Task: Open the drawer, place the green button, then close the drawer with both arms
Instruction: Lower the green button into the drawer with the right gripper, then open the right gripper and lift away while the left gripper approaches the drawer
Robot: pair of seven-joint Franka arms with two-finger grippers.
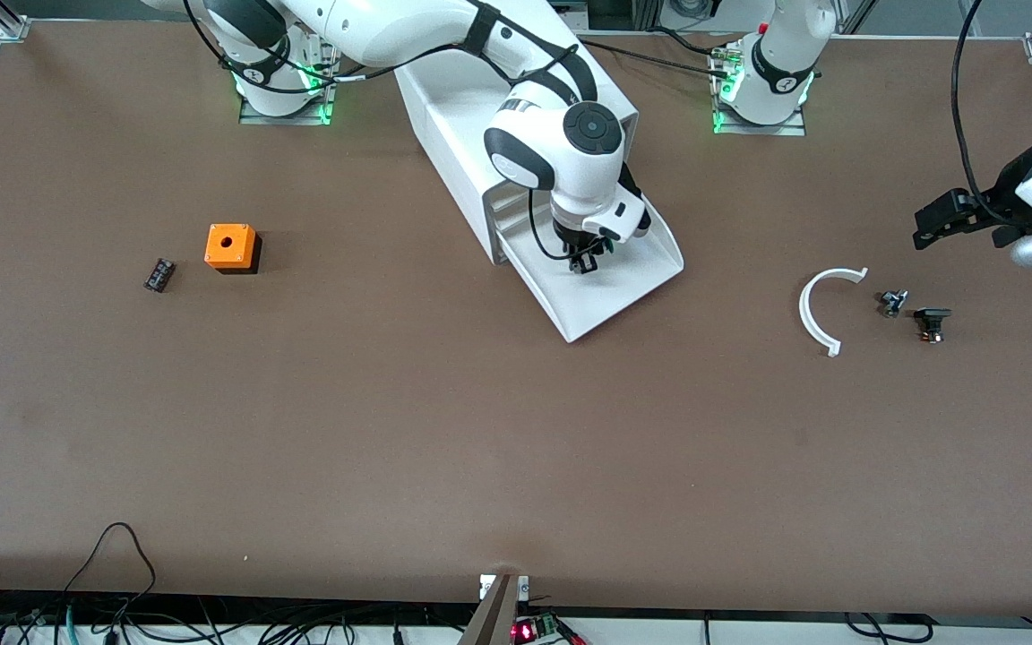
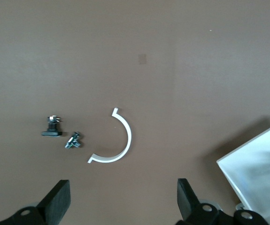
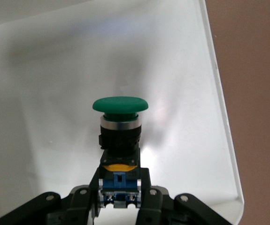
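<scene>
The drawer stands pulled out of the white cabinet toward the front camera. My right gripper is down inside it, shut on the button. In the right wrist view my right gripper grips the button's blue-and-black body, and the green cap points sideways over the white drawer floor. I cannot tell whether the cap touches the floor. My left gripper is open and empty, over the table at the left arm's end. Its fingers stand wide apart in the left wrist view.
An orange cube with a hole and a small black part lie toward the right arm's end. A white arc, a small metal piece and a black part lie near my left gripper. The drawer's corner shows in the left wrist view.
</scene>
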